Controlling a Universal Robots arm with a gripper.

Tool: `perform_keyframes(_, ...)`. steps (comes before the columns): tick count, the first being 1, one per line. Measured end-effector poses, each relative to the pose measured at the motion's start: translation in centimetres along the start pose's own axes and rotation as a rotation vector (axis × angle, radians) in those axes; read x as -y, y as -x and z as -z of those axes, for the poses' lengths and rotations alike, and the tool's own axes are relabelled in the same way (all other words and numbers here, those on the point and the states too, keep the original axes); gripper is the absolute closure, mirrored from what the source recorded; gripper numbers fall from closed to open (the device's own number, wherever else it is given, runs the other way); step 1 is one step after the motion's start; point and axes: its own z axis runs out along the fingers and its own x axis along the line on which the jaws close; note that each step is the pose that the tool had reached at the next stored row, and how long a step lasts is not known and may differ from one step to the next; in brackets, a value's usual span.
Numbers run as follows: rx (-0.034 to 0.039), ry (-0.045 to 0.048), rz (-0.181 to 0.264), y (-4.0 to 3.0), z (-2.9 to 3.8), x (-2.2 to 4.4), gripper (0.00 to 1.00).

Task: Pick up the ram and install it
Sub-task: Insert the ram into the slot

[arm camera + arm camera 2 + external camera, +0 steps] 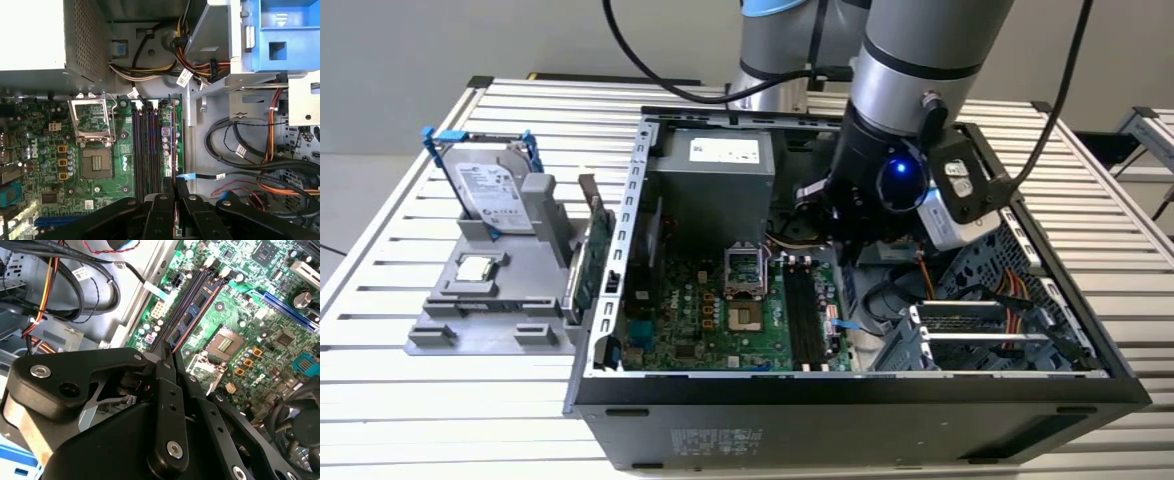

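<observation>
While the claw (pixel 175 192) is clamped on the ram (pixel 174 150), the ram hangs with its thin edge down above the green motherboard (pixel 95 165), inside the open computer case (pixel 854 395) on the tabletop (pixel 427 400).

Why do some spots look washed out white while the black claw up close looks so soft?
In the first wrist view the power supply glares to blank white, while the motherboard is evenly lit and crisp; in both wrist views the gripper sits nearest the lens and its black links look soft; in the exterior view the light is flat, with the case front wall dark.
</observation>
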Motion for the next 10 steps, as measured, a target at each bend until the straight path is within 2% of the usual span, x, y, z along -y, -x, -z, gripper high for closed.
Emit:
perform_keyframes(8,0.0,0.0,0.001,-0.04,-0.89,0.05,1.0)
perform_keyframes(10,0.0,-0.0002,0.001,-0.05,-1.38,0.07,1.0)
